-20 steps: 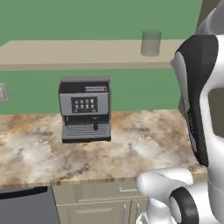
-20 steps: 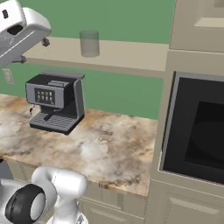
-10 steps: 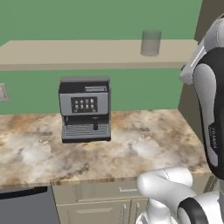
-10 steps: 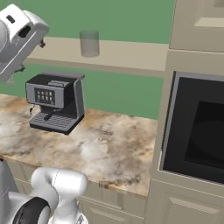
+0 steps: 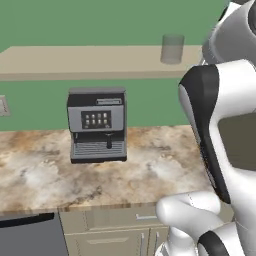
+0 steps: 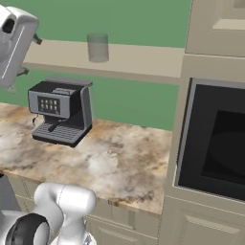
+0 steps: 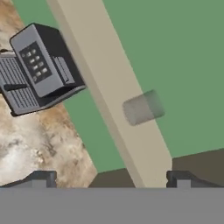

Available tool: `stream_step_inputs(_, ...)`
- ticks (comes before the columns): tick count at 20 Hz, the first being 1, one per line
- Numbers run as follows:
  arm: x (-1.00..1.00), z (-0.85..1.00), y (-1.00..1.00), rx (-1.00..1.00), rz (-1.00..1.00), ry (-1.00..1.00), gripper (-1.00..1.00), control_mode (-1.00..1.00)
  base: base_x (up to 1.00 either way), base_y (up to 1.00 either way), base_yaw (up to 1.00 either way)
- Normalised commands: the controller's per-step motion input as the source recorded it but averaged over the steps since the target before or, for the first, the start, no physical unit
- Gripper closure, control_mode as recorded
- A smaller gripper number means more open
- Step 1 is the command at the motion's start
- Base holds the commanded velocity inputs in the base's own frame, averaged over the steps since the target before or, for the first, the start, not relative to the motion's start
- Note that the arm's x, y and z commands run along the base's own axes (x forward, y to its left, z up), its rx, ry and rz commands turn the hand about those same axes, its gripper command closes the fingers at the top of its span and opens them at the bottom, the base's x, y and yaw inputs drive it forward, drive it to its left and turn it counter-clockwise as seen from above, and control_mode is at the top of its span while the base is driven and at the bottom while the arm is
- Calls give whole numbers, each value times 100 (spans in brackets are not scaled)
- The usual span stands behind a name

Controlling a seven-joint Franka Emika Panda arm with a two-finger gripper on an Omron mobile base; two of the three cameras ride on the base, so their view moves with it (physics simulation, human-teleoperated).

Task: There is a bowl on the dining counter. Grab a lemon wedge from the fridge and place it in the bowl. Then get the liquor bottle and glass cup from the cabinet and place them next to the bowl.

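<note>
Step in hand, by judgement: fetching the glass cup [image 5: 172, 48]. Stands upright on a beige wall shelf [image 5: 75, 61] against the green wall, above and to the right of a grey espresso machine [image 5: 97, 124] on the marbled worktop [image 5: 150, 172]. In the right base view, same glass cup [image 6: 97, 47] on the shelf [image 6: 139, 60], left of a tall cream cabinet holding a black built-in oven [image 6: 215, 143]. From the hand camera, glass cup [image 7: 143, 107] lying ahead and well apart from the gripper [image 7: 111, 179], roughly between the two fingertips [image 7: 43, 178] but rolled sideways in that tilted view.

Fingers spread wide, nothing between them.

Next move, likely: level the hand, centre the tumbler between the spread fingers, advance along the shelf height, then close around its middle. Care needed with a see-through, smooth wall and a narrow ledge.

Hard to make out: the cup's rim and thickness, blurred and nearly shelf-coloured. Right-hand part of the shelf blocked by the white arm [image 5: 220, 130] in the left base view.
</note>
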Motion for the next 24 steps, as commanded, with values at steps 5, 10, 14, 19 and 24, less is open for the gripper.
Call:
stream_step_inputs(5, 30, 9, 0, -5, -17, 6, -100, -100, 0, 0, 0)
stream_step_inputs(10, 27, 0, 0, 0, -16, 7, -100, -100, 0, 0, 0)
stream_step_inputs(14, 28, 0, 0, 0, -7, 7, -100, -100, 0, 0, 0)
stream_step_inputs(19, 40, 0, -2, 0, -2, 2, -100, -100, 0, 0, 0)
stream_step_inputs(24, 40, -5, -6, 0, 0, 0, -100, -100, 0, 0, 0)
